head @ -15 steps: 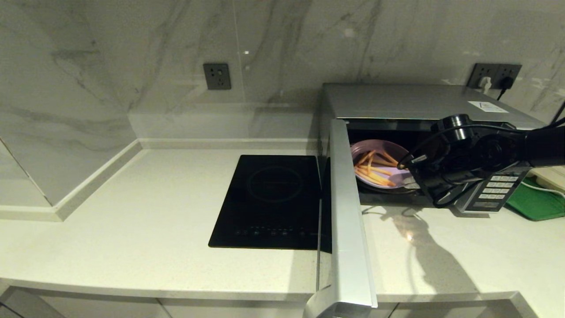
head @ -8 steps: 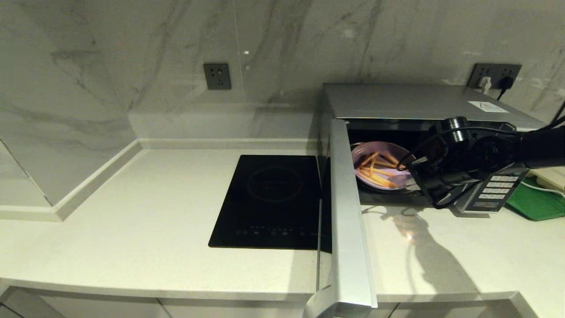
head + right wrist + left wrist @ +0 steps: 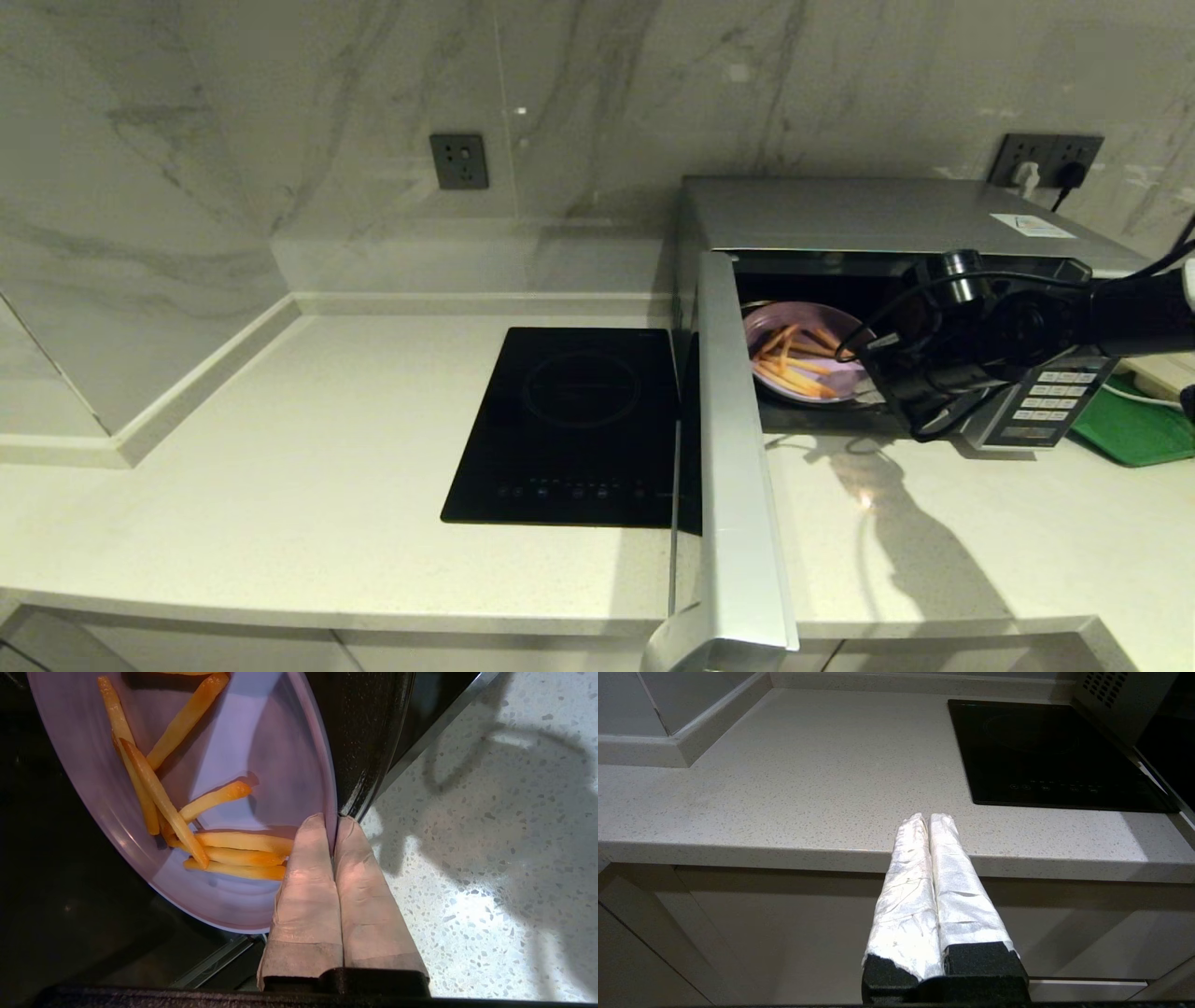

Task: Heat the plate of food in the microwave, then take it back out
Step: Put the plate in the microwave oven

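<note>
Plate of food: the plate of food (image 3: pixel 805 359) was seen inside the open microwave (image 3: pixel 887 224), near the front of the cavity, with fries scattered across it.
Right tool: the right tool (image 3: pixel 334 826) was closed tight on the plate's near rim, one finger over the rim and the other under it, as shown in the right wrist view.
Left tool: the left tool (image 3: pixel 928 821) was held off the tabletop (image 3: pixel 280 448) edge, pressed together and holding nothing.
Plate relative to tool: the rim was pinched at the tool's tips, and the rest of the plate extended away from the tool, deeper into the cavity.
Door: the microwave door (image 3: pixel 738 467) stood swung wide open toward the front.
Risk, tilt: with only a thin edge gripped, the plate could be tipped by its own weight, and fries could be spilled.
Risk, slip: a smooth rim could be lost from the pinch if the plate were moved sharply.
Risk, collision: the cavity sill lay close beneath the plate and could be struck during a low move.
</note>
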You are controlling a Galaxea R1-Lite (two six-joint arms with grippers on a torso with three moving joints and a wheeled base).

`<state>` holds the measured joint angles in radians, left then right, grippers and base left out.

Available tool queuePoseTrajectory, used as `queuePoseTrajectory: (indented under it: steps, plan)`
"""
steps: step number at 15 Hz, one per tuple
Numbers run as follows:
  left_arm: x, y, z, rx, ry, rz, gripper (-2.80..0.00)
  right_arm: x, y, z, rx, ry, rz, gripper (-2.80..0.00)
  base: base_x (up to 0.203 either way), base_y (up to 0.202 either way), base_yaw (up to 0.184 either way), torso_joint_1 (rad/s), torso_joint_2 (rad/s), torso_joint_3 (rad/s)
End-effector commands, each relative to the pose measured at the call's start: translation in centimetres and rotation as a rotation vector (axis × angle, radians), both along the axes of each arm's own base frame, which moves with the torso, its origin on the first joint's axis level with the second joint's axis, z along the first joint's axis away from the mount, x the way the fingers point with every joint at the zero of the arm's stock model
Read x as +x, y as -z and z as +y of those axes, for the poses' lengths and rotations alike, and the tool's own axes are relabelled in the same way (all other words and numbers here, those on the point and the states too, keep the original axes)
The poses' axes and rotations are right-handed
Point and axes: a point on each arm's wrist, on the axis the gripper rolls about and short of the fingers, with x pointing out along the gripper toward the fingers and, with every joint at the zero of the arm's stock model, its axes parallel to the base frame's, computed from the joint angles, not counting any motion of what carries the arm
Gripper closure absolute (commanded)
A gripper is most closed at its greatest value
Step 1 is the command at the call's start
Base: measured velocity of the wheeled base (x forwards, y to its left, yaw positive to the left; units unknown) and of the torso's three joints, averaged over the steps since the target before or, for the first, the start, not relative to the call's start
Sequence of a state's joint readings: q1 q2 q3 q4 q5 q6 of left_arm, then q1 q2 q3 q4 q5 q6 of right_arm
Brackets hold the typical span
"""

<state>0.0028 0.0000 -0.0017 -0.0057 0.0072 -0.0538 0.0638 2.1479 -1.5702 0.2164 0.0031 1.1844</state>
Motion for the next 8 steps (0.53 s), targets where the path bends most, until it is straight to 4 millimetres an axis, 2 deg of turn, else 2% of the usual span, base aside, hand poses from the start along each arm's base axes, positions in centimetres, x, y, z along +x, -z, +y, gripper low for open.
queuePoseTrajectory:
  steps: [1, 4, 7, 8]
  plan:
    - [0.0, 0.0, 0.0, -0.001, -0.001, 0.0, 0.0, 0.3, 0.4, 0.0, -0.003, 0.014, 0.005, 0.0, 0.0, 0.0, 0.0, 0.0, 0.0, 0.0]
    - [0.0, 0.0, 0.0, -0.001, -0.001, 0.0, 0.0, 0.4, 0.5, 0.0, -0.001, 0.018, 0.009, 0.0, 0.0, 0.0, 0.0, 0.0, 0.0, 0.0]
    - [0.0, 0.0, 0.0, -0.001, -0.001, 0.0, 0.0, 0.1, -0.2, 0.0, -0.002, 0.015, -0.005, 0.0, 0.0, 0.0, 0.0, 0.0, 0.0, 0.0]
    - [0.0, 0.0, 0.0, -0.001, -0.001, 0.0, 0.0, 0.0, -0.4, 0.0, -0.001, 0.015, -0.011, -2.8, 0.0, 0.0, 0.0, 0.0, 0.0, 0.0]
